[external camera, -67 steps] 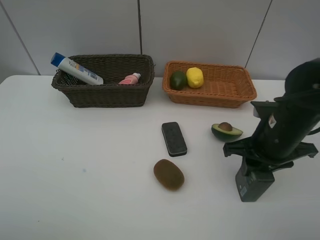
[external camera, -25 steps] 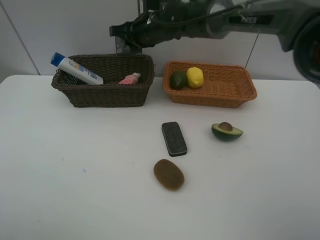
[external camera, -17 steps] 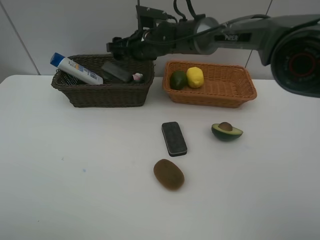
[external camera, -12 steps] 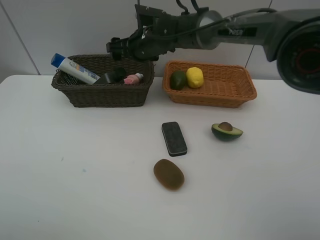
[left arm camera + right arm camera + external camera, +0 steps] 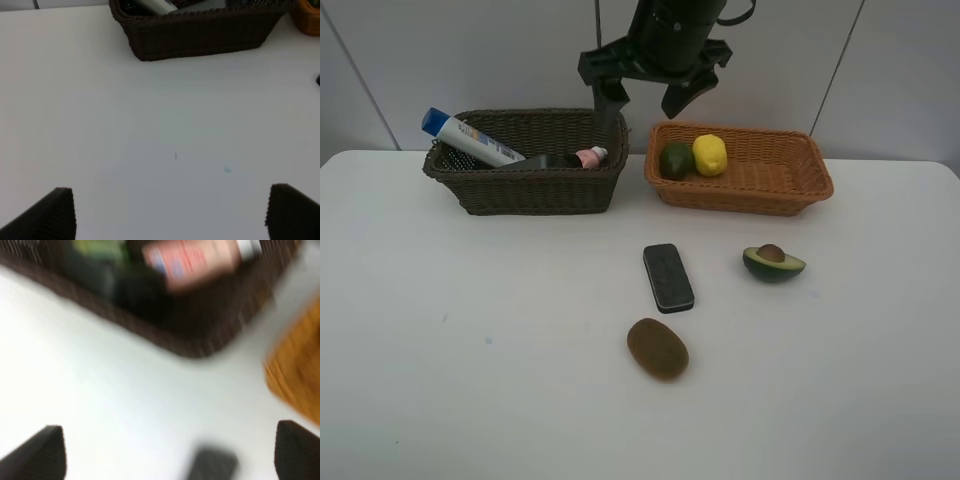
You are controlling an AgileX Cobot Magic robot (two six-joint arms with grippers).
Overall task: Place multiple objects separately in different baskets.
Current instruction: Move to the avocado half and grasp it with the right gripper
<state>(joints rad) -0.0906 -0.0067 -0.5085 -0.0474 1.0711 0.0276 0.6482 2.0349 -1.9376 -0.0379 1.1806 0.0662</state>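
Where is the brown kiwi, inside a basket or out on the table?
Out. The kiwi lies on the white table, in front of the dark basket and the orange basket, beside the black block.

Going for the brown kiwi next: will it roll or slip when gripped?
The brown oval kiwi lies on its side on the smooth white table, so an off-centre nudge would probably roll it. Its skin looks matte, so it is likely not slippery. With no flat face showing, it may twist when squeezed.
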